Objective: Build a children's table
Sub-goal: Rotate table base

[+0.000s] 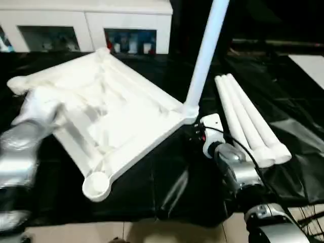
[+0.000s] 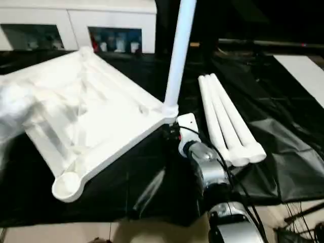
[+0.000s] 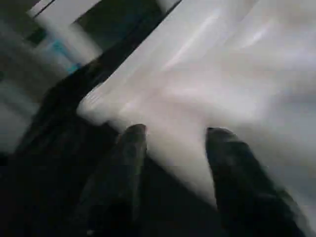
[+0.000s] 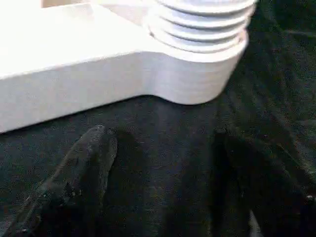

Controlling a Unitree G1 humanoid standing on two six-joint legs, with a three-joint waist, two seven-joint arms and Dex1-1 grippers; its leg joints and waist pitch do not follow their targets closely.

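Note:
The children's table lies upside down and tilted on a black sheet, its ribbed white underside (image 1: 116, 111) facing up. One white leg (image 1: 205, 55) stands upright in the right corner socket (image 4: 197, 59). The near socket (image 1: 96, 186) is empty. Three loose legs (image 1: 248, 119) lie side by side to the right. My left gripper (image 3: 175, 131) is open at the top's left edge, its fingers (image 3: 133, 148) parting above the white plastic. Just below the socket holding the leg, my right gripper (image 4: 160, 131) stands open over the sheet and holds nothing.
A white cabinet (image 1: 86, 20) with glass doors stands behind the work. The black sheet (image 1: 167, 187) covers a work table, and its front edge is above pale tiles (image 1: 152, 233). A white panel (image 1: 309, 66) lies at the far right.

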